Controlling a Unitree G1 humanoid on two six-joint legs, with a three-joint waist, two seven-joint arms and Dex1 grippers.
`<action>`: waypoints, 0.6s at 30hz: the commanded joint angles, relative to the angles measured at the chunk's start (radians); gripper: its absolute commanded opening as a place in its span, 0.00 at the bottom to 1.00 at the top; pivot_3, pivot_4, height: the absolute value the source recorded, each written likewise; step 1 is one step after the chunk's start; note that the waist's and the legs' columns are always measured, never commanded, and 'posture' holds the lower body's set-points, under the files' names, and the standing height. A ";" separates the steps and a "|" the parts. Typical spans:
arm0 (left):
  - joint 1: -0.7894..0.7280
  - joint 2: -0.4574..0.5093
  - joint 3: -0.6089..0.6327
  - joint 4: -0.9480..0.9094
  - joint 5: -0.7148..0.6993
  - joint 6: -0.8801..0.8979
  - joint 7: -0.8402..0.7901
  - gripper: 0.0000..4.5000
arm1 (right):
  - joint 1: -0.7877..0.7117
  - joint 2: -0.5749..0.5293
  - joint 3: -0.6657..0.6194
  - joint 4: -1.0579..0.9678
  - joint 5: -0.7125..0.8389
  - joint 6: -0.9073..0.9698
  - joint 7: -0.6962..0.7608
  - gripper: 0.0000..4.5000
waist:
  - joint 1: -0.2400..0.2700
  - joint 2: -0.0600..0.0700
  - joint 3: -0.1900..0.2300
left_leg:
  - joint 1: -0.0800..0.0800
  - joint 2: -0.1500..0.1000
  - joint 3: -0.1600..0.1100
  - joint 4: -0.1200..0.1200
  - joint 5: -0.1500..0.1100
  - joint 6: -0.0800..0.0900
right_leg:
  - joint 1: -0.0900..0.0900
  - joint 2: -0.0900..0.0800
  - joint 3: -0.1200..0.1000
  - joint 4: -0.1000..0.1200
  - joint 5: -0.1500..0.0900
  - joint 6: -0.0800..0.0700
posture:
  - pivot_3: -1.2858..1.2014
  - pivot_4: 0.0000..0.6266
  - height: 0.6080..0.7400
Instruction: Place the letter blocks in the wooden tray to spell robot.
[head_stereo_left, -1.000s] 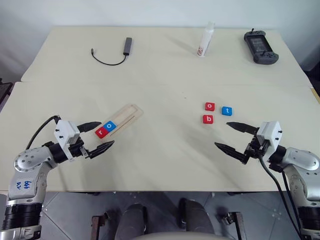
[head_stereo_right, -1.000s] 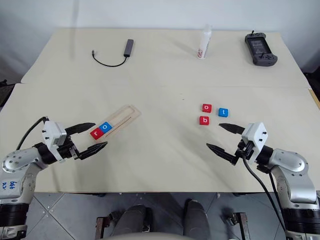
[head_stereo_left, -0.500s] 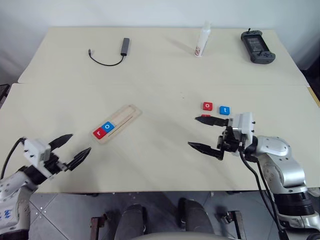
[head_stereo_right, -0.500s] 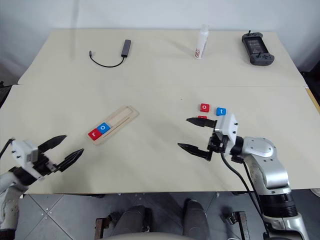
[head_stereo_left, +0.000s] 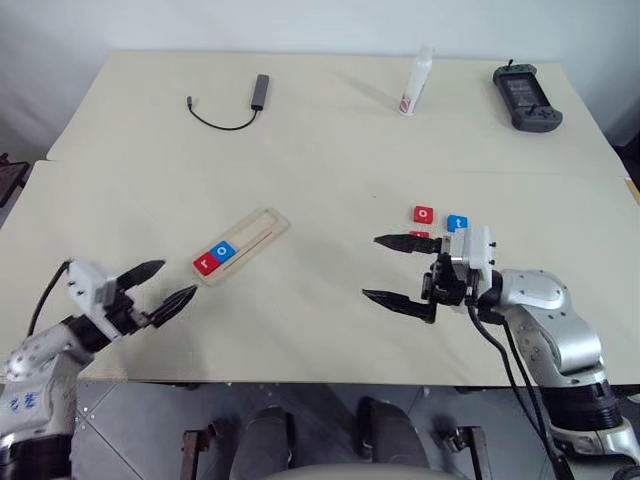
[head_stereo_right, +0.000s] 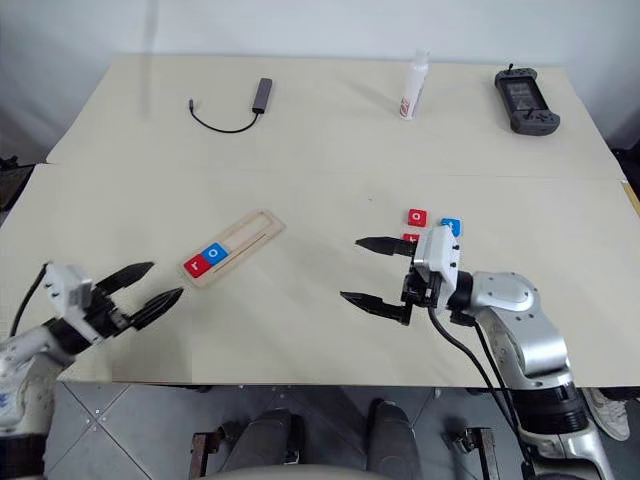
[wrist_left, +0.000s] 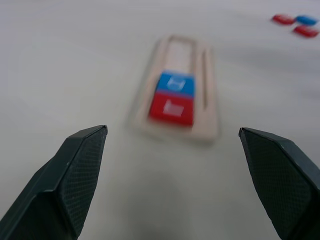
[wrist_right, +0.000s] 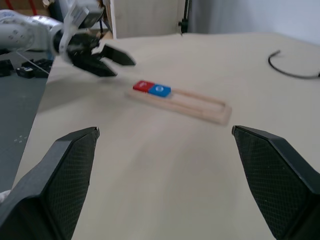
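Now wide apart and empty on the right gripper (head_stereo_left: 392, 270), jaws level and aimed across the worktop (head_stereo_left: 320, 130), swung inward from the near right edge within the last second to hover just at 7 o'clock of the loose tiles. Also parted with nothing between on the left gripper (head_stereo_left: 170, 283), drawn back toward the near left corner, off the wooden tray (head_stereo_left: 262, 227) and lying at 7 o'clock of it. Seated in the tray's near end: red r (head_stereo_left: 204, 264) and blue o (head_stereo_left: 223, 251), touching, with the rest of the groove bare. Well apart at 3 o'clock of the tray: red o (head_stereo_left: 424, 214), blue t (head_stereo_left: 457, 222) beside it, and the red b (head_stereo_left: 419, 236) partly hidden behind the upper right finger. Probably a handover of work from left arm to right, with b the next letter wanted. Farther out at 12 o'clock: cable hub (head_stereo_left: 258, 92), small bottle (head_stereo_left: 413, 87), handheld controller (head_stereo_left: 526, 96).
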 joint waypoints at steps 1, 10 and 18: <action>-0.074 0.024 -0.060 0.048 0.046 0.009 -0.013 1.00 | 0.015 -0.030 -0.047 -0.052 0.035 0.024 -0.008 0.99 | -0.005 0.000 0.000 | 0.000 0.000 0.000 0.000 0.000 0.000 | 0.000 0.000 0.000 0.000 0.000 0.000 | 0.52 0.24 1.00; -0.185 0.053 -0.170 0.243 0.157 -0.049 -0.069 1.00 | 0.061 -0.036 -0.075 -0.106 0.033 0.042 -0.053 0.99 | -0.011 0.000 0.000 | 0.001 0.000 0.002 -0.001 0.000 0.000 | -0.001 0.001 0.000 0.000 0.000 0.000 | 0.52 0.24 1.00; -0.156 0.087 -0.218 0.261 0.218 -0.058 -0.075 0.86 | 0.086 -0.035 -0.076 -0.136 0.036 0.048 -0.093 1.00 | -0.012 0.000 0.000 | 0.002 0.001 0.003 0.000 0.000 0.000 | 0.000 0.001 0.001 0.001 0.000 0.000 | 0.52 0.24 1.00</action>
